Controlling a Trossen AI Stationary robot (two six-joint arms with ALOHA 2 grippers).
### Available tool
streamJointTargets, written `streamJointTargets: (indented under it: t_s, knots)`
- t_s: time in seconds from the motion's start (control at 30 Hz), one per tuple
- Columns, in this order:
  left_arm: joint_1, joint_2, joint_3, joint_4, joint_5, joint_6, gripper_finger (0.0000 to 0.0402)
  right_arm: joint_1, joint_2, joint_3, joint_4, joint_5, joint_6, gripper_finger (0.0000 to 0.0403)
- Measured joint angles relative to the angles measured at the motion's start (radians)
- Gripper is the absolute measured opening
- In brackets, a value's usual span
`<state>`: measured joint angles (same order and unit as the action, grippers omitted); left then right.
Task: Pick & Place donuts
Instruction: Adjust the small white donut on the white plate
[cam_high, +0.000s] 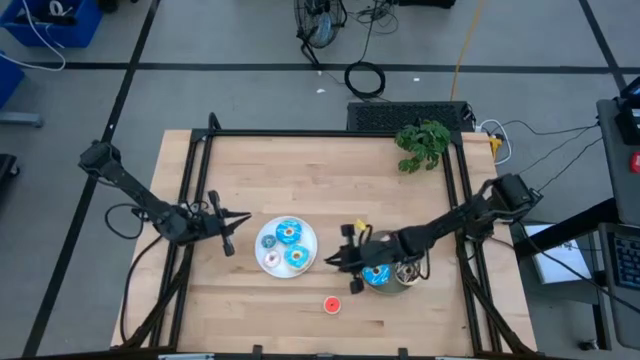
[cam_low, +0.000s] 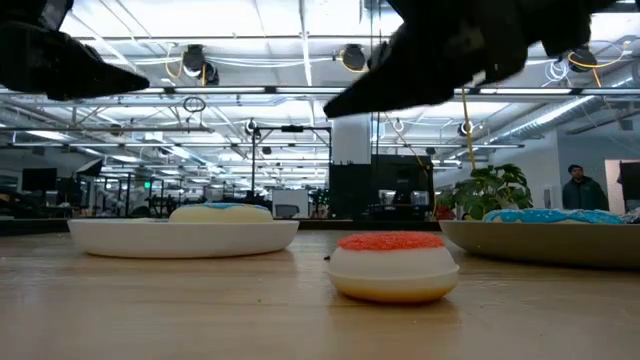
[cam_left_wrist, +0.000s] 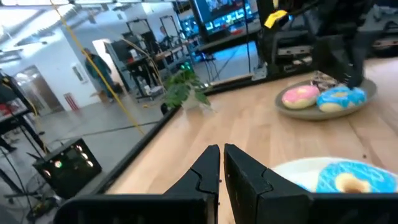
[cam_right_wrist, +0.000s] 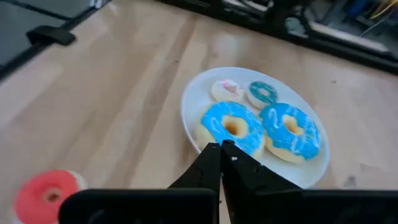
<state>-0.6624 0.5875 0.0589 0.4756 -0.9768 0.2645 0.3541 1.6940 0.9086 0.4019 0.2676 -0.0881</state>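
Half of the small toy ring donuts lie on the round white plate near the middle of the pale wooden table: two large blue-iced donuts side by side, and behind them in the right wrist view a small pale pink donut and a small teal-iced donut. A small red-iced donut with a pale base sits alone on the bare wood toward the front edge, apart from both plates; in the low view it stands in the foreground between them. On the round grey plate to the right lie a pink-iced donut, touching another blue-iced donut, with a dark sprinkled one partly hidden behind them. The right gripper hangs in the gap between the white plate and the grey plate, above the wood, its arm reaching in a long low diagonal from the table's right edge, elbow over the grey plate, fingers aimed at the white plate; its own camera shows the two dark fingers pressed together with nothing between them. The left gripper waits just left of the white plate, its arm stretched from the left rear corner, its fingers likewise closed and empty, pointing across the plate. A green leafy plant sits near the far right corner.
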Motion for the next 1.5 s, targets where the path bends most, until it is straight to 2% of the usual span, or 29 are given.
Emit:
streamJointTargets:
  t_s: [0.07, 0.23, 0.33, 0.47, 0.57, 0.63, 0.7, 0.87, 1.03, 1.17, 1.27, 1.5]
  knots:
    - [0.001, 0.023, 0.000, -0.014, 0.014, -0.032, 0.0031, -0.014, -0.003, -0.043, 0.063, 0.019, -0.011, 0.0001]
    - [0.018, 0.106, 0.048, -0.050, 0.081, -0.106, 0.0031, -0.061, -0.012, -0.081, 0.073, 0.007, -0.064, 0.0001]
    - [0.024, 0.164, 0.098, -0.162, 0.083, -0.190, 0.0031, -0.086, -0.038, -0.123, 0.150, -0.132, -0.108, 0.0001]
    - [0.027, 0.220, 0.161, -0.232, 0.082, -0.265, 0.0031, -0.112, -0.173, -0.203, 0.204, -0.238, -0.131, 0.0000]
    - [0.027, 0.244, 0.190, -0.236, 0.081, -0.282, 0.0031, -0.120, -0.298, -0.285, 0.220, -0.242, -0.161, 0.0000]
    - [0.032, 0.254, 0.214, -0.238, 0.069, -0.352, 0.0031, -0.126, -0.385, -0.343, 0.248, -0.243, -0.170, 0.0000]
    - [0.047, 0.265, 0.252, -0.318, 0.072, -0.449, 0.0031, -0.135, -0.465, -0.396, 0.276, -0.244, -0.176, 0.0000]
    - [0.081, 0.395, 0.427, -0.614, 0.181, -0.654, 0.0030, -0.157, -0.576, -0.492, 0.300, -0.239, -0.194, 0.0000]
    - [0.081, 0.590, 0.594, -0.706, 0.308, -0.684, 0.0030, -0.185, -0.613, -0.516, 0.305, -0.188, -0.198, 0.0000]
    - [0.082, 0.724, 0.697, -0.796, 0.407, -0.812, 0.0030, -0.196, -0.612, -0.516, 0.300, -0.190, -0.192, 0.0000]
    - [0.082, 0.814, 0.752, -0.819, 0.468, -0.901, 0.0030, -0.196, -0.612, -0.516, 0.296, -0.191, -0.194, 0.0000]
    - [0.077, 0.976, 0.803, -0.849, 0.610, -0.976, 0.0030, -0.196, -0.612, -0.516, 0.305, -0.193, -0.201, 0.0000]
